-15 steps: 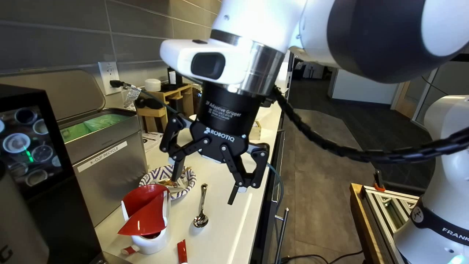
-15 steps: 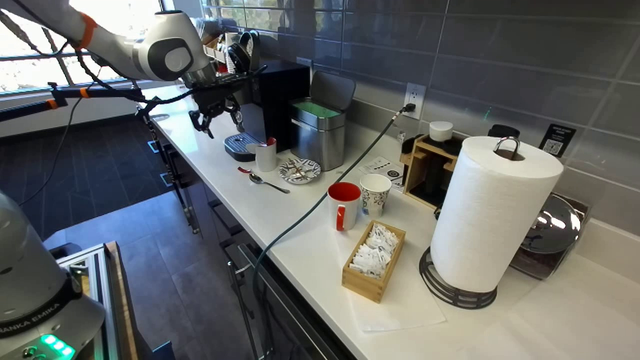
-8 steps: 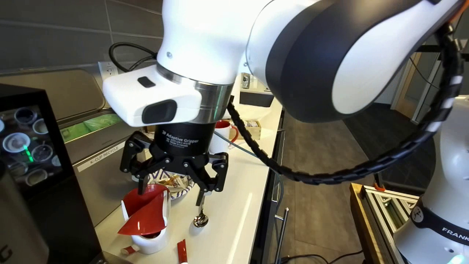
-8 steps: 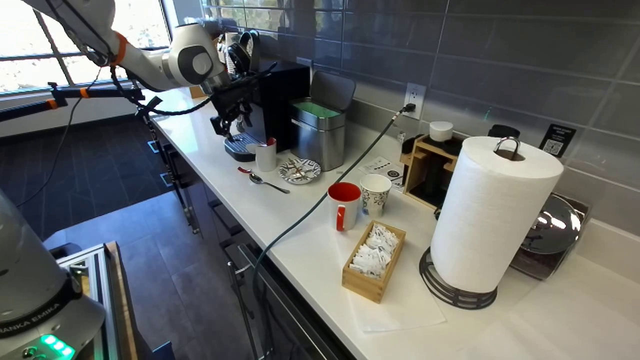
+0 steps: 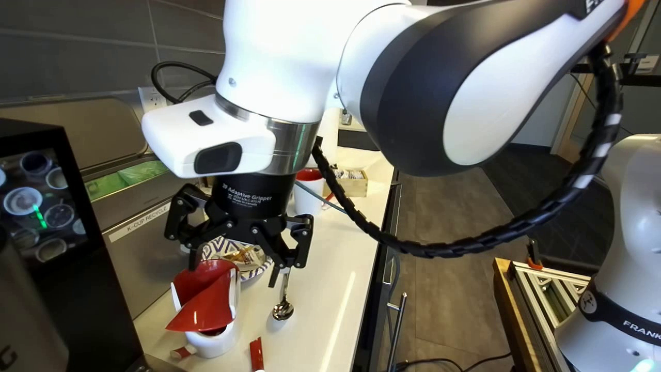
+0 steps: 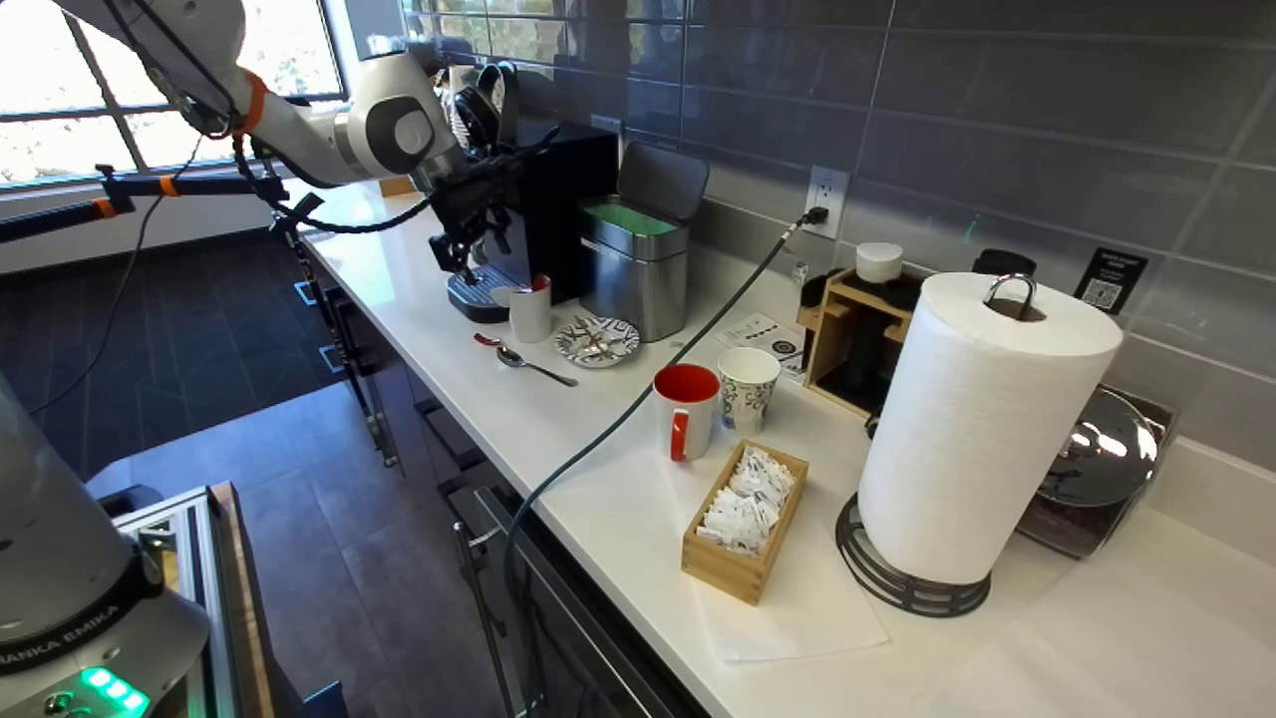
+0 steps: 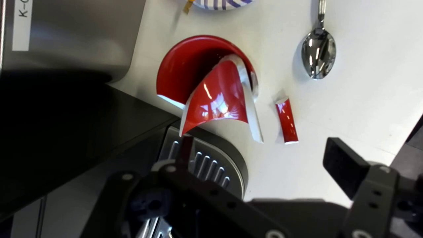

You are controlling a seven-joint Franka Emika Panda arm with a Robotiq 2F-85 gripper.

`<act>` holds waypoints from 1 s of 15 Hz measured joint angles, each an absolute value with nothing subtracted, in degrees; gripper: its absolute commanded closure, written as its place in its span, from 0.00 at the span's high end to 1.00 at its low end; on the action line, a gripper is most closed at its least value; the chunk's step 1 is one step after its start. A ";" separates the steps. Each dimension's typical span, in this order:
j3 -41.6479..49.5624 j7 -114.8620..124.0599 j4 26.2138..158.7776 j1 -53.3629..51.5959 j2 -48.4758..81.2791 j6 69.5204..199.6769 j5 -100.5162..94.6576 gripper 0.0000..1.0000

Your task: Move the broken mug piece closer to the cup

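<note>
Jaws apart, the gripper (image 5: 233, 274) should pinch the curved shard (image 7: 216, 96), likely slick and brittle, by its right edge in the wrist view.

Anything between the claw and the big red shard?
Nothing visible: in the wrist view no object lies between the open claw and the big red shard. The shard does sit partly inside the broken mug, which may crowd the grasp.

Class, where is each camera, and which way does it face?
Exterior view: beside the black machine, facing along the counter; arm, pincer and base show.
Exterior view: near paper towels, facing that machine; arm and base left.
Wrist view: above the broken mug piece, facing down; pincer fingers low.
Both exterior views share the whole mug.
</note>
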State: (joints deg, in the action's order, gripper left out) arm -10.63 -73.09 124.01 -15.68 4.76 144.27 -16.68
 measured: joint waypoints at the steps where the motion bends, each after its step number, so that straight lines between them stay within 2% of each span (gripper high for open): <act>1: -10.63 -73.09 124.39 -15.35 4.86 145.58 -16.68 0.96; 8: -10.74 -73.09 126.48 -14.27 7.01 151.38 -16.68 0.77; 9: -10.76 -73.09 126.52 -14.23 7.36 151.57 -16.69 0.60; 10: -10.79 -73.09 126.53 -14.18 7.68 151.65 -16.68 0.60; 12: -10.94 -73.09 126.53 -14.05 8.17 151.75 -16.69 0.41; 15: -11.07 -73.09 126.53 -14.02 8.74 151.77 -16.73 0.33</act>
State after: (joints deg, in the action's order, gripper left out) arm -11.07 -73.09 126.53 -14.02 8.74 151.77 -16.73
